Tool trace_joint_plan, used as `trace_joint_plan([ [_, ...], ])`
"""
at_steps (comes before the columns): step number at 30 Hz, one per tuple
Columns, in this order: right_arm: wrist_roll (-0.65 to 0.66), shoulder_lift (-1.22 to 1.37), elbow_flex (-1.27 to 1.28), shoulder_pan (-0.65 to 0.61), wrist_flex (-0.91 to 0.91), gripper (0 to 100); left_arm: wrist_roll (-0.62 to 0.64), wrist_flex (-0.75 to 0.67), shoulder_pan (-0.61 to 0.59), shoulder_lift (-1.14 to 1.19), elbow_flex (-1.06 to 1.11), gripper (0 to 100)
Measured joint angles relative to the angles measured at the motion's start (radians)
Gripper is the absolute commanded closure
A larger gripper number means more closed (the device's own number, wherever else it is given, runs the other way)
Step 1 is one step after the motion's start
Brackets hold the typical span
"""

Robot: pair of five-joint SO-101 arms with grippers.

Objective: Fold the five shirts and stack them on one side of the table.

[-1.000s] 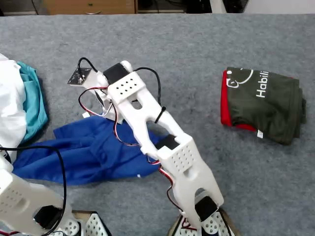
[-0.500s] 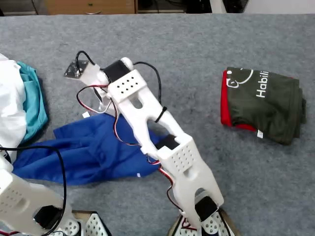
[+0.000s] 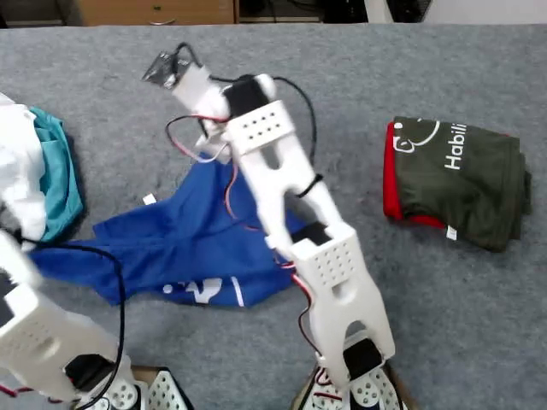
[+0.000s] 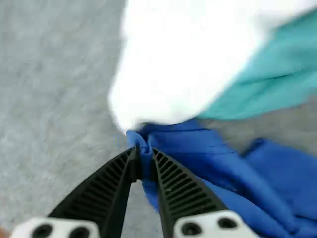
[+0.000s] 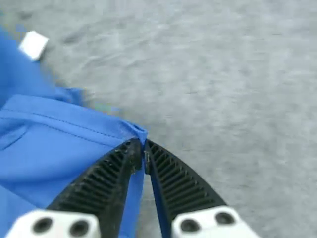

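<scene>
Tabletop (image 3: 359,77): grey felt-like cloth, matt, a bit fuzzy. Blue shirt (image 3: 171,248): thin smooth cloth w/ stitched hem, soft creases; small white label (image 5: 33,44), looks woven. White shirt (image 3: 17,171) & teal shirt (image 3: 60,179) at left edge: soft matt cloth. Dark green shirt (image 3: 466,188) nr right edge: matt knit cloth w/ flat white print. Red shirt (image 3: 392,184): same sort of cloth. Right arm (image 3: 282,171) & left arm (image 3: 34,342): white matt plastic shells, perforated; cables (image 3: 299,94) thin, plastic-coated. Left gripper (image 4: 142,158) & right gripper (image 5: 144,148): black plastic, ribbed inner faces. Beyond far edge: cabinet (image 3: 154,11), smooth wood front.
</scene>
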Motion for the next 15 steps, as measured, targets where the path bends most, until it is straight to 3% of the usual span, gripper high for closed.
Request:
trace_joint_plan([
  [7,0.003,0.101,-0.002,0.172,-0.166,99.6,0.124,-0.012,0.284,0.000,-0.091,98],
  [15,-0.020,0.304,-0.002,0.319,-0.348,97.1,0.350,-0.341,0.427,0.000,-0.014,98],
])
